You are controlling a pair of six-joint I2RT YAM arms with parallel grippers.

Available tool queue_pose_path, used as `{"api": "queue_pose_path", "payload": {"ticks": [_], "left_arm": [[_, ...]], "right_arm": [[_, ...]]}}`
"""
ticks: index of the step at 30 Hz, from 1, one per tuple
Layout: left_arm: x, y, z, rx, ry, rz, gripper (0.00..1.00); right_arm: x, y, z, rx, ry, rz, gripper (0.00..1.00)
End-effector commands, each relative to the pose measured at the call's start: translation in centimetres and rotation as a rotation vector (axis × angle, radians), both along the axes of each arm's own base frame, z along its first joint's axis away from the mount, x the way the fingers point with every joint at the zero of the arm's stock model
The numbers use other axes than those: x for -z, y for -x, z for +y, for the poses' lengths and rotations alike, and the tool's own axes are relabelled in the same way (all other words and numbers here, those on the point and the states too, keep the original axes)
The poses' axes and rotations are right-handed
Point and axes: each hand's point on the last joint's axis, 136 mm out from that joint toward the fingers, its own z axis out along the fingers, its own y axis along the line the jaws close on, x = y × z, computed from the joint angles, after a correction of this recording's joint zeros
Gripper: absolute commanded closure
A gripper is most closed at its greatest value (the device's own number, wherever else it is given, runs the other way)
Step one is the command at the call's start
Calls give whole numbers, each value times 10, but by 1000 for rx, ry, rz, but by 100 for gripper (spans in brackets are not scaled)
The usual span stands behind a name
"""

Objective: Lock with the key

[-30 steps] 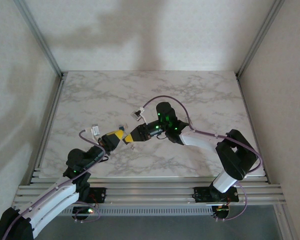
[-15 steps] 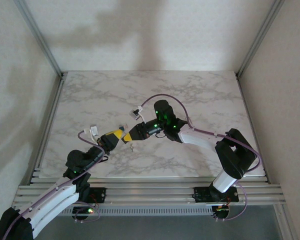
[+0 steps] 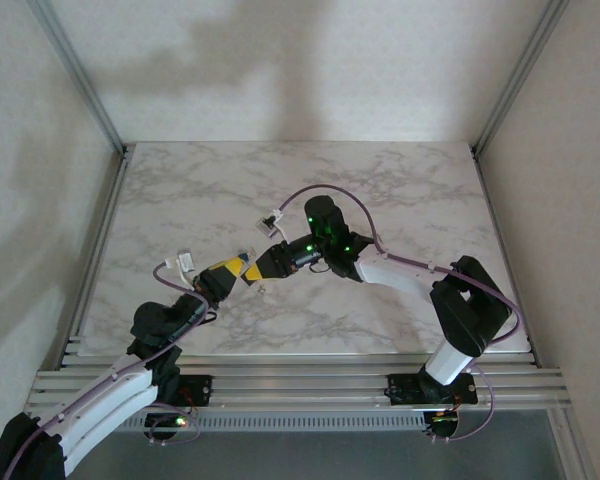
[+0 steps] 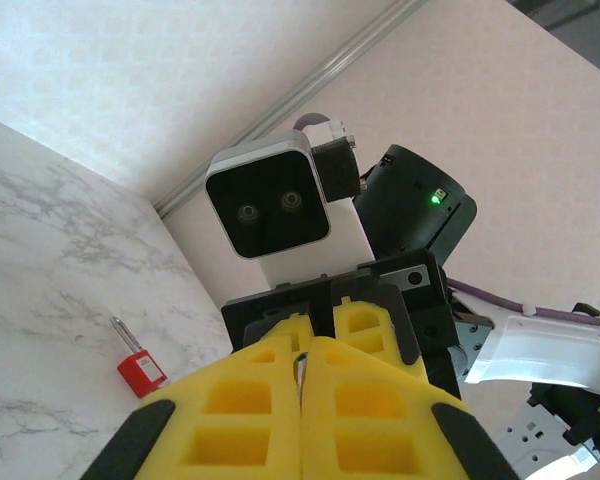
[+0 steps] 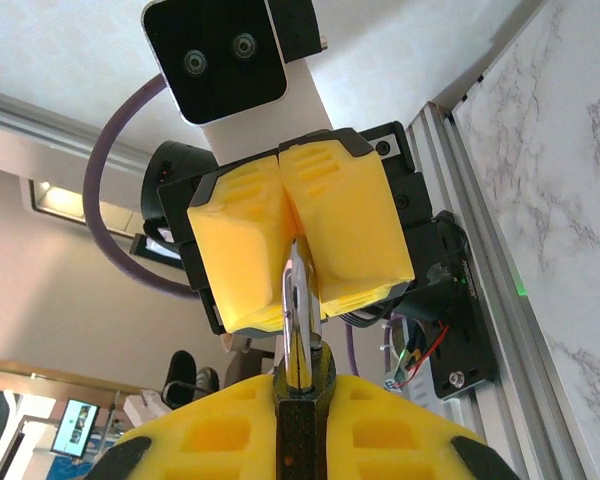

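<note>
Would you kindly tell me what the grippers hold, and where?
A padlock: the right gripper clamps its dark body, and the left gripper pinches the silver shackle's end.

The left arm (image 3: 100,397) and right arm (image 3: 400,275) pair white shells with black joints lit by green lights (image 3: 330,238). Lavender cables (image 3: 325,192) loop along them. Yellow ribbed finger pads (image 4: 230,410) and white, dark-faced twin-lens wrist cameras (image 4: 280,215) cap each, on black screw-fastened brackets (image 5: 405,200).
</note>
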Motion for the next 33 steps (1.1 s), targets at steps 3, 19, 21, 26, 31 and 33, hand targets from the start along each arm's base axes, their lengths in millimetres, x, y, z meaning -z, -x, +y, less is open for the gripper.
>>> {"api": "queue_pose_path", "payload": {"ticks": [3, 19, 21, 26, 31, 33], "left_arm": [[32, 30, -31, 217, -96, 36, 100], [35, 36, -44, 254, -104, 41, 100], [37, 36, -45, 256, -109, 46, 100], [38, 38, -49, 267, -111, 48, 100], [38, 39, -52, 275, -121, 43, 100], [37, 39, -53, 274, -123, 40, 100]], "right_arm": [[-47, -35, 13, 141, -121, -139, 100], [-54, -47, 12, 175, -128, -141, 100], [-54, -49, 11, 182, -128, -141, 100], [-57, -55, 10, 199, -135, -135, 100], [-59, -57, 11, 197, -139, -132, 100], [-61, -58, 12, 197, -141, -134, 100]]}}
